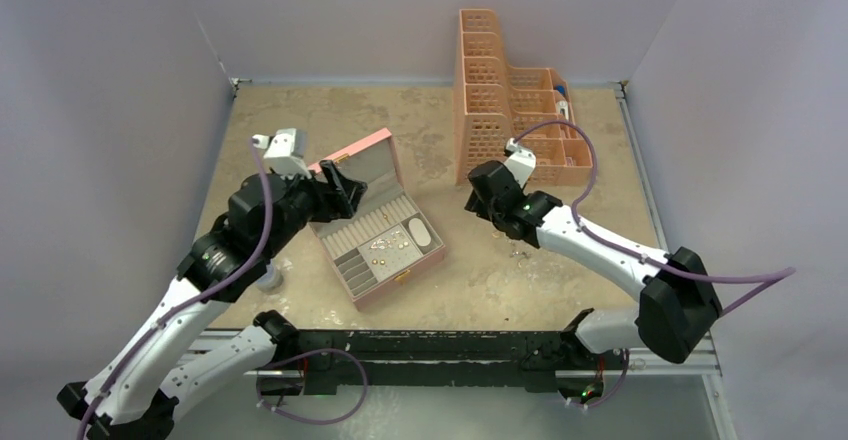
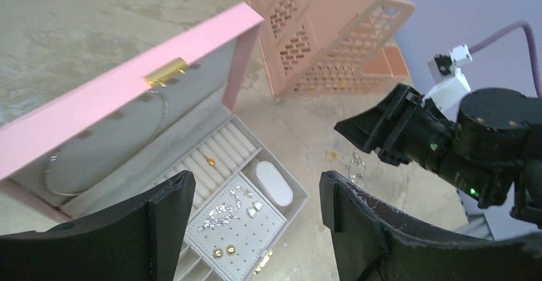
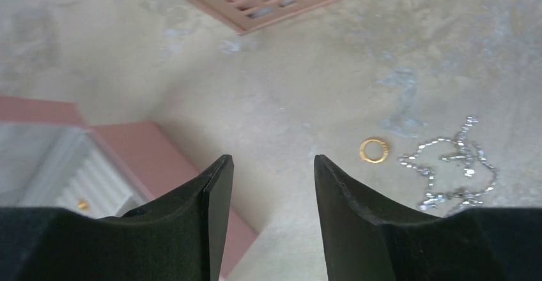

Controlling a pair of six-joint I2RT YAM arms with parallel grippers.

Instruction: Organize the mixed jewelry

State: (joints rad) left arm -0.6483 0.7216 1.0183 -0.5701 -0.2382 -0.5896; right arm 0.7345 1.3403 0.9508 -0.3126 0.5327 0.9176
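Jewelry (image 1: 519, 253), a tiny round gold ring (image 3: 374, 150) and a thin silvery chain (image 3: 454, 172), lies near the open pink box (image 1: 355, 155). Left gripper (image 2: 257, 179) and right gripper (image 3: 273, 166) are partly open, empty. A clumsy pinch could flick the ring away.

Shiny gold ring (image 3: 374, 150), glittery silver chain (image 3: 468, 172), matt black jaws

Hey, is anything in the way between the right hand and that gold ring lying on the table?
Nothing visible. The right hand hangs open over bare table, and the gold ring lies uncovered off to one side. The silver chain lies beyond the ring, not between them.
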